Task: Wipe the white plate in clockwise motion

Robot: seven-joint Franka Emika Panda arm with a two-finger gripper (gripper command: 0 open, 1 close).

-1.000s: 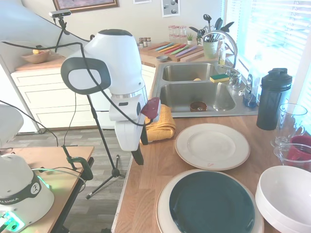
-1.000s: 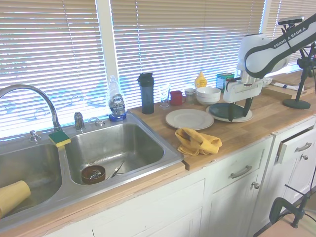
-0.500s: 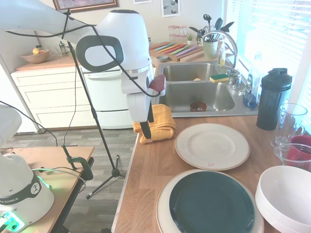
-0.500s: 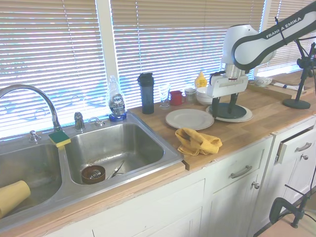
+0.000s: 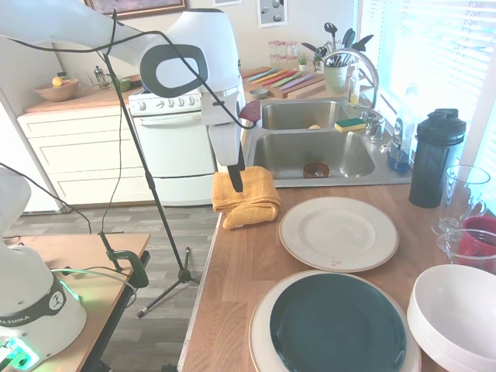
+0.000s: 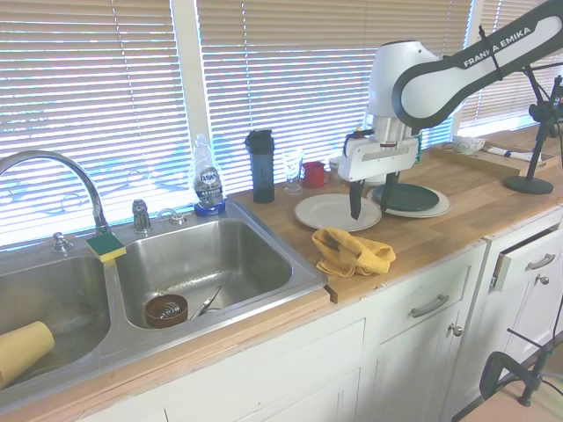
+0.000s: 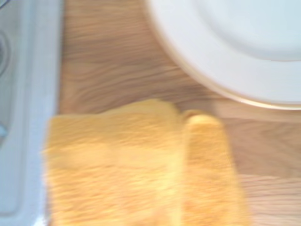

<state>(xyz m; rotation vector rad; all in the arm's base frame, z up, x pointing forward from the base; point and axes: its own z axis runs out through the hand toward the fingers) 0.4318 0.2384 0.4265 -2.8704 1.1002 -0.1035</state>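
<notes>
The white plate [image 5: 339,232] is laid flat on the wooden counter [image 5: 240,271], between the sink [image 5: 314,151] and a bigger white plate [image 5: 260,325] that has a dark green plate [image 5: 337,325] on top of it. A thin tan line is seen around the rim of the white plate, and a small red mark is seen near its edge. Nothing is lying on it.

A yellow cloth [image 5: 248,198] is bunched up on the counter just beside the white plate, close to the front corner of the sink. In the wrist view the yellow cloth [image 7: 136,165] is seen from above, a bit blurry, with the rim of the white plate [image 7: 225,52] near it but not touching it.

The gripper [image 6: 368,209] is held up in the air, above the cloth and the near edge of the white plate. Its two fingers are pointed down and are spread with a clear gap between them. Nothing is held in them, and nothing is touched by them.

A deep white bowl [image 5: 457,314] is set at the near right of the counter. A dark bottle [image 5: 436,159], a clear cup [image 5: 465,194] and a red cup [image 5: 480,232] are stood by the window.
</notes>
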